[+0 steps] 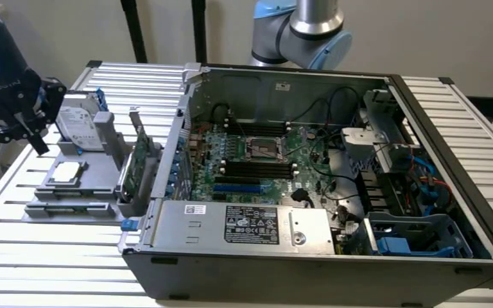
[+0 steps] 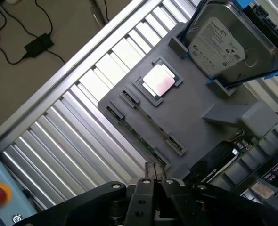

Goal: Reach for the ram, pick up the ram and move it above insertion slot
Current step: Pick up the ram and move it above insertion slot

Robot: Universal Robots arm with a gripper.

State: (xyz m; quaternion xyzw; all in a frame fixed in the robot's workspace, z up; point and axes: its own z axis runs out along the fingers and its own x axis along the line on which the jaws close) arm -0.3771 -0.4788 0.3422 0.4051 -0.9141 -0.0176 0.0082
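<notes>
The ram (image 2: 141, 135) is a thin green stick lying on edge in a narrow groove of the grey holder tray (image 2: 191, 113). In the exterior view the ram (image 1: 69, 206) sits along the tray's front edge. My black gripper (image 1: 36, 142) hangs well above one end of the ram, not touching it. In the wrist view the gripper (image 2: 154, 165) has its two fingers pressed together, shut on nothing, with one end of the ram just beyond the tips. The motherboard's black memory slots (image 1: 255, 168) lie inside the open computer case (image 1: 315, 256).
The tray also holds a silver processor chip (image 2: 159, 80), a hard drive with blue rails (image 2: 228, 42) and an upright green expansion card (image 1: 139, 160). The case wall rises to the exterior view's right of the tray. The slatted metal table (image 1: 49, 256) carries everything.
</notes>
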